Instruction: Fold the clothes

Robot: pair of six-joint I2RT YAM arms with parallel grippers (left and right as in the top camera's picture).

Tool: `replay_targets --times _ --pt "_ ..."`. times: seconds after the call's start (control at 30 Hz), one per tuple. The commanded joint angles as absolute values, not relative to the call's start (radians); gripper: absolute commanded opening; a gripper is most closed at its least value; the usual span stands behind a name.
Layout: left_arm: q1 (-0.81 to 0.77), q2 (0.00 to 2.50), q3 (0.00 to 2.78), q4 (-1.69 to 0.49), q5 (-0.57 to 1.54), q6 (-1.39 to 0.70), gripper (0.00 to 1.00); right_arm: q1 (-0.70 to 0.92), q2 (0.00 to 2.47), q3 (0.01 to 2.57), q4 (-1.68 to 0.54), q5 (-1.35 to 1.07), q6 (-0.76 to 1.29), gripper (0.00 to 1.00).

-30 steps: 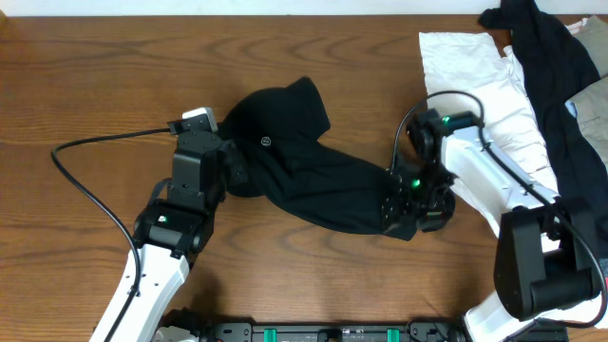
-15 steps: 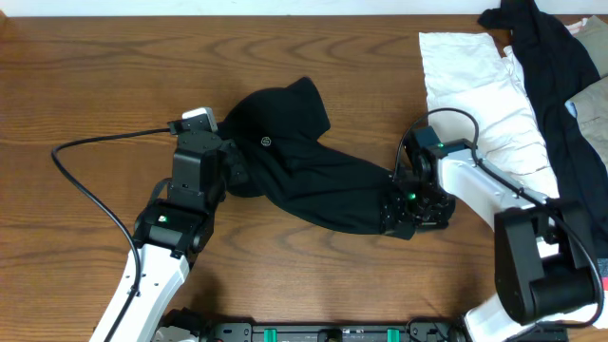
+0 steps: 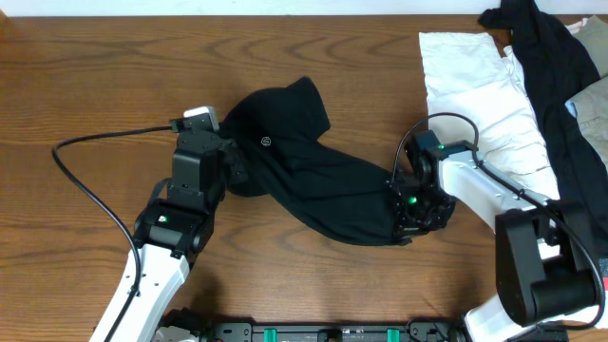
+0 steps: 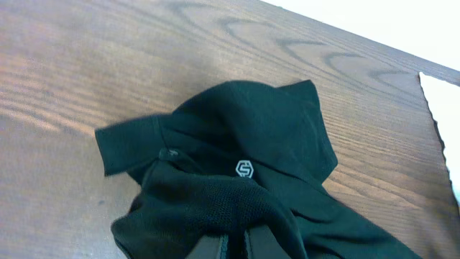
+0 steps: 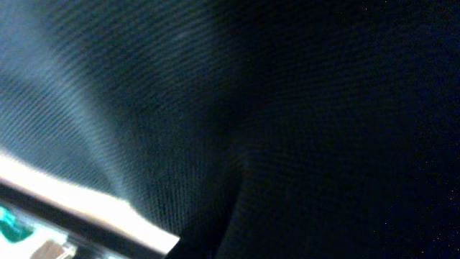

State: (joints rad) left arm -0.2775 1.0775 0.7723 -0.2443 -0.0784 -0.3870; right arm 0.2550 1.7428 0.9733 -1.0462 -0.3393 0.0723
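A black polo shirt point(image 3: 304, 171) lies crumpled across the middle of the wooden table point(image 3: 95, 76). Its collar and small grey logo point(image 4: 246, 169) face up in the left wrist view. My left gripper point(image 3: 231, 169) is at the shirt's left end, and its fingers point(image 4: 236, 243) are shut with a fold of black cloth pinched between them. My right gripper point(image 3: 399, 211) is at the shirt's right end, pressed into the fabric. Dark knit cloth point(image 5: 287, 108) fills the right wrist view and hides the jaws, which are shut on it.
At the back right lies a white garment point(image 3: 475, 95) with a black garment point(image 3: 556, 76) draped over it. A beige piece point(image 3: 594, 104) sits at the right edge. The left arm's cable point(image 3: 85, 190) loops over the table on the left.
The right gripper went from open to shut on the shirt's right end and shifted slightly. The cloth there now bulges toward the front edge. The left arm has not moved.
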Motion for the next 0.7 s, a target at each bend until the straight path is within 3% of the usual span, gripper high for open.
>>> replay_targets --times 0.0,0.37,0.67 --pt "-0.273 1.061 0.783 -0.219 -0.091 -0.275 0.06 0.255 1.628 1.118 -1.101 -0.358 -0.002 0.01" --pt "-0.273 0.955 0.958 -0.227 -0.091 -0.082 0.06 0.116 1.447 1.645 -1.225 -0.289 -0.001 0.01" --pt "-0.273 0.899 1.107 -0.227 -0.136 0.019 0.06 0.012 1.428 1.823 -1.291 -0.258 -0.002 0.01"
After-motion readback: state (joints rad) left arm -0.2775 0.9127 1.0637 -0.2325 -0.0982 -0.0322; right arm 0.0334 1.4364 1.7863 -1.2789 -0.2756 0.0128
